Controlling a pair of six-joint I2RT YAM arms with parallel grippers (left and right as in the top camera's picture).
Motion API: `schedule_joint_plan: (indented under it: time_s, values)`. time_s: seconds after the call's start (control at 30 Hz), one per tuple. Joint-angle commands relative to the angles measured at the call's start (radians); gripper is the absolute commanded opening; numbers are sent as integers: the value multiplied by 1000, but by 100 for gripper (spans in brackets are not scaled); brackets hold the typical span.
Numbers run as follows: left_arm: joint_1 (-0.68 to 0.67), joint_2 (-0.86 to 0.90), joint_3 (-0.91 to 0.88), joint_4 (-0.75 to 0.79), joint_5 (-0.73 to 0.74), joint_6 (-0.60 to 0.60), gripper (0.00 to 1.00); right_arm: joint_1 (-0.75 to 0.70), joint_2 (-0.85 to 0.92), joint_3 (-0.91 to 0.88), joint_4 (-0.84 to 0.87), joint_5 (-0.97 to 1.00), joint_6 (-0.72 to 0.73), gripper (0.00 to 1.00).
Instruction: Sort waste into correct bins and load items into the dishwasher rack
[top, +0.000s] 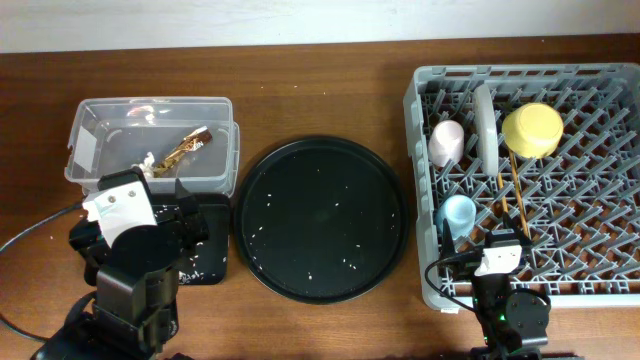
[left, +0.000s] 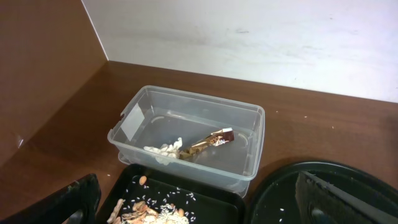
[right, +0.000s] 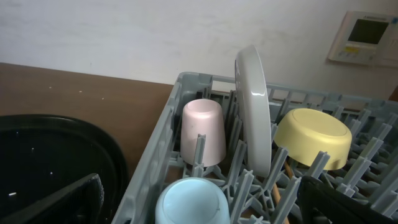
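The left jaws are seen spread wide with nothing between them, hung over the near end of a shallow black tray (left: 208, 188). Brownish food scraps (left: 144, 210) and pale crumbs are scattered in that tray, just below the jaws. Directly beyond, touching the tray's far edge, a clear plastic tub (left: 199, 99) with a white label is set on the desk (top: 320, 90). A crinkled gold-brown wrapper (left: 208, 143) and a crumpled white tissue (left: 163, 151) are laid side by side on the tub's floor.

The right jaws are likewise parted and empty, held above the near left corner of the grey lattice rack (right: 155, 143). A blue cup (right: 189, 202) is seated mouth down between them, with a pink cup (right: 204, 130) upturned just behind it. A white plate (right: 254, 112) is stood on edge among the pegs, and a yellow bowl (right: 314, 134) is tipped on its side to the right. Wooden chopsticks (top: 512, 195) are laid across the grid below the bowl. A large round black tray (top: 320, 215), flecked with crumbs, is placed between the tub and the rack.
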Motion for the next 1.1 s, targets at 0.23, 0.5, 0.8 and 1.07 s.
schedule_joint_plan:
  time_s: [0.23,0.5,0.8,1.07]
  values:
    - [3,0,9,2,-15,-13,99,6,-9,-5,-5,24,5,98]
    - [3,0,9,2,-15,-13,99,6,-9,-5,-5,24,5,98]
    - [3,-48,3,-77,-41,-6,99,6,-9,-5,-5,24,5,98]
    - [3,-275,-155,-109,60,-7,99,6,-9,-5,-5,23,5,98]
